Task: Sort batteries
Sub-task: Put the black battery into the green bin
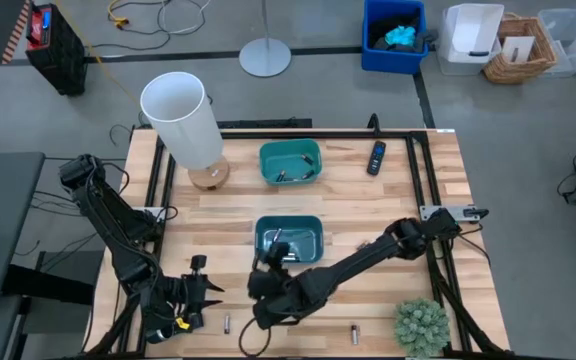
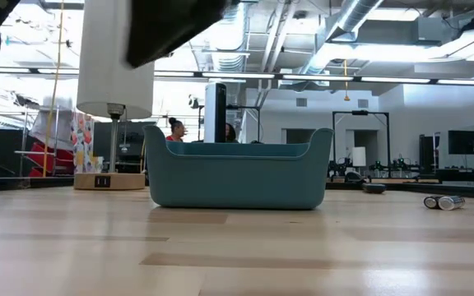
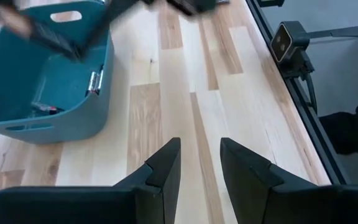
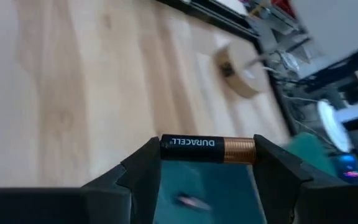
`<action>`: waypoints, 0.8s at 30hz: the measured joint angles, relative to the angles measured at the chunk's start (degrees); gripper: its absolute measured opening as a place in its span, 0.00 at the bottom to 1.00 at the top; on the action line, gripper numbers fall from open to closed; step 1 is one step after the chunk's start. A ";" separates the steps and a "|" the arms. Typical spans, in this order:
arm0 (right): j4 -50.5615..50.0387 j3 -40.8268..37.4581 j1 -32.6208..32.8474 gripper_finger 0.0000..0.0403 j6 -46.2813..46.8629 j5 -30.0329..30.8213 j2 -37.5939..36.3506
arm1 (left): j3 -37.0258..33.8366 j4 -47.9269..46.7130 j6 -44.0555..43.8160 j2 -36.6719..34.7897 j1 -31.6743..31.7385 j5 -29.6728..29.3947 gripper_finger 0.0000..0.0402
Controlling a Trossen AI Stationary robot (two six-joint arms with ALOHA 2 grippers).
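A black and copper battery (image 4: 207,149) is held in my right gripper (image 1: 276,256), above the near-left rim of the near teal bin (image 1: 290,238). Inside that bin lie other batteries (image 3: 94,81). More batteries lie in the far teal bin (image 1: 290,162). Two loose batteries lie on the wood near the front edge, one on the left (image 1: 226,323) and one on the right (image 1: 353,333). My left gripper (image 3: 199,163) hovers open over bare wood at the front left, with nothing between its fingers. My right gripper pinches the battery end to end: one finger on its black end (image 4: 168,143), the other on its copper end (image 4: 248,150). The fingers slant down from the table's near side. The battery hangs level, lifted clear over the near bin.
A white lamp (image 1: 182,118) on a round wooden base stands at the far left. A black remote (image 1: 376,157) lies far right of the far bin. A green plant (image 1: 421,325) sits at the front right corner. Black frame rails (image 1: 423,170) border the table.
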 joint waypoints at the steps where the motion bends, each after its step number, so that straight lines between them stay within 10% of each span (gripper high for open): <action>1: -2.00 0.00 0.02 0.55 0.24 0.57 -1.07 | 0.00 0.01 -0.17 0.00 0.00 -0.09 0.27; 17: -21.98 0.02 -3.46 0.55 1.75 5.94 -15.21 | 0.00 1.25 1.94 -0.02 3.81 -6.31 0.27; 24: -18.85 0.04 -14.85 0.55 -5.87 -3.53 -19.16 | 0.00 1.11 3.17 -0.02 6.68 -6.41 0.27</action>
